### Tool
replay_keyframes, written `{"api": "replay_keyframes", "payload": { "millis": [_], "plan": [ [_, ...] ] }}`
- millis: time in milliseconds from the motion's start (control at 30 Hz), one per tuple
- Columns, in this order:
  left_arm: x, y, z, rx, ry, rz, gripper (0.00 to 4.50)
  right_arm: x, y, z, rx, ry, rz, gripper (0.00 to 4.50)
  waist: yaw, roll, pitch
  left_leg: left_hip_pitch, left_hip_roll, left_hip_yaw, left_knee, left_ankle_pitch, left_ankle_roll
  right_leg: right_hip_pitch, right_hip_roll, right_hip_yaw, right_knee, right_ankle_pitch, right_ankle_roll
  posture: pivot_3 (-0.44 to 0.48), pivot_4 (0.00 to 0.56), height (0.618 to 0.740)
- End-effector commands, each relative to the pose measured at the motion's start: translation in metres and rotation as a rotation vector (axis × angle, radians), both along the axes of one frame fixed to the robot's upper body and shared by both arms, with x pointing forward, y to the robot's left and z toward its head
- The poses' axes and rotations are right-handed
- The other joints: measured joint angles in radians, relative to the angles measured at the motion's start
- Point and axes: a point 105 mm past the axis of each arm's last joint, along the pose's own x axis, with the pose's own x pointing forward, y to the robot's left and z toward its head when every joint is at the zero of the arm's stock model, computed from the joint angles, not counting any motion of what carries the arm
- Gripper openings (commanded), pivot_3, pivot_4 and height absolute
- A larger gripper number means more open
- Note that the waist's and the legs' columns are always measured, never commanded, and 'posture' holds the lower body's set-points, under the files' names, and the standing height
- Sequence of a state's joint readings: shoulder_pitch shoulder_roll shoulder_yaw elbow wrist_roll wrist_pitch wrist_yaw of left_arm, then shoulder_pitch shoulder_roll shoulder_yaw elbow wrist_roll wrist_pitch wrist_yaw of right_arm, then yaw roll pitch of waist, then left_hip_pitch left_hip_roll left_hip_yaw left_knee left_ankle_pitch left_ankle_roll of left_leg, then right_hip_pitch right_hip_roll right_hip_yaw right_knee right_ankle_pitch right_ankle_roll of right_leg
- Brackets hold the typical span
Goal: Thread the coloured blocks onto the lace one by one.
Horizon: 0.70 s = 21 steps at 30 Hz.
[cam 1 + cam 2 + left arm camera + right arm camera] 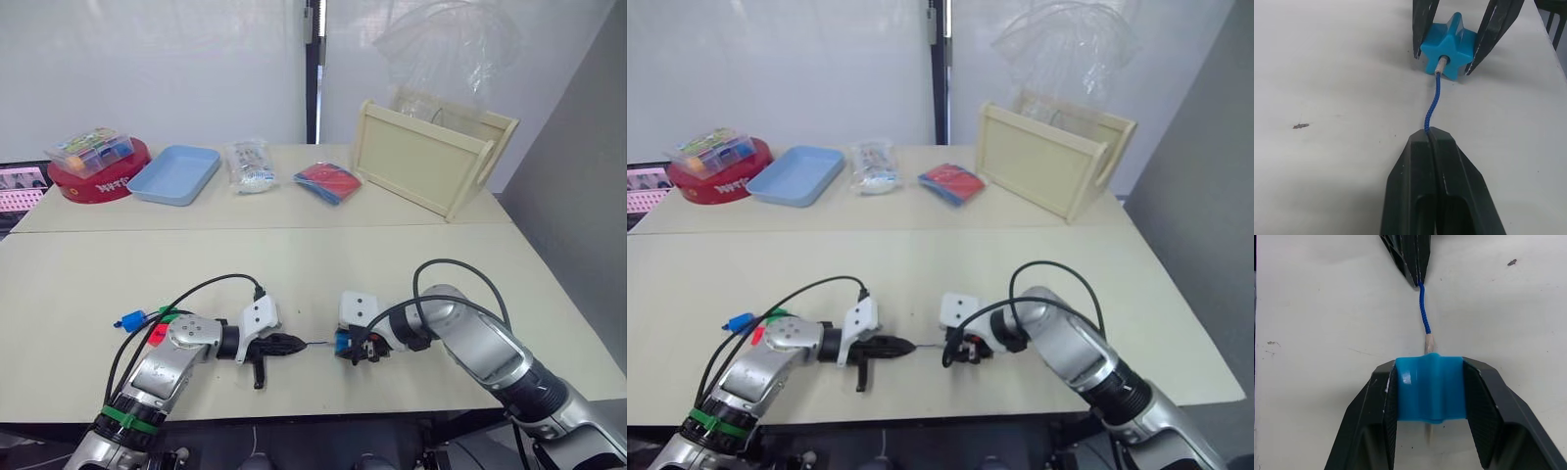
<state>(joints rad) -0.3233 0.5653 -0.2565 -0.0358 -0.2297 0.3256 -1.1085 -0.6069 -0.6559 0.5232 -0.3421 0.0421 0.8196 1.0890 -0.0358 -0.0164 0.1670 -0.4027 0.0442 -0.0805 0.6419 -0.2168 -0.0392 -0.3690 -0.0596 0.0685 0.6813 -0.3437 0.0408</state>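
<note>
My left gripper (294,345) is shut on the dark-blue lace (1432,105), pinching it a short way behind its pale tip. My right gripper (345,346) is shut on a cyan star-shaped block (1449,46), held just above the table facing the left gripper. The lace's pale tip (1441,63) sits in the block's centre hole. From the right wrist, the cyan block (1431,387) is clamped between both fingers, and the lace (1423,313) runs to it from the left gripper. Small blue (130,319), green (167,313) and red (157,335) blocks lie beside my left forearm.
At the back of the table stand a wooden crate (431,162), a red-and-blue packet (328,183), a clear bag of pieces (250,164), a light-blue tray (176,174) and a red tin (98,181) with a clear box (90,149) on top.
</note>
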Motion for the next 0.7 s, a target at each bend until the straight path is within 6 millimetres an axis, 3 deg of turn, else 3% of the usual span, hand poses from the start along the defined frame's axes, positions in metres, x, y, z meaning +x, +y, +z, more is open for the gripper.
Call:
{"api": "replay_keyframes", "payload": {
  "millis": [33,300,700],
  "plan": [
    [-0.005,-0.014,-0.012,0.017,0.029,-0.035,0.03,-0.012,0.005,-0.01,-0.009,0.063,0.039,1.43,0.005,0.0,0.0,0.0,0.0,0.0,0.0,0.0,0.0,0.001,0.0,0.0,0.0,0.0,0.0,0.0,0.15,0.74],
    [-0.006,-0.048,0.013,-0.113,0.013,-0.074,0.03,-0.014,0.005,-0.011,-0.017,0.068,0.034,1.43,0.011,0.0,-0.001,-0.001,0.0,0.0,0.0,0.0,0.0,0.0,0.0,0.0,0.0,0.0,0.0,0.0,0.15,0.74],
    [-0.001,-0.041,0.027,-0.111,-0.031,-0.049,0.03,-0.015,0.005,-0.011,-0.022,0.064,0.044,1.43,0.011,0.0,-0.001,0.0,0.0,0.0,0.0,0.0,0.0,0.0,0.0,0.0,-0.001,0.0,0.0,0.0,0.15,0.74]
  ]
}}
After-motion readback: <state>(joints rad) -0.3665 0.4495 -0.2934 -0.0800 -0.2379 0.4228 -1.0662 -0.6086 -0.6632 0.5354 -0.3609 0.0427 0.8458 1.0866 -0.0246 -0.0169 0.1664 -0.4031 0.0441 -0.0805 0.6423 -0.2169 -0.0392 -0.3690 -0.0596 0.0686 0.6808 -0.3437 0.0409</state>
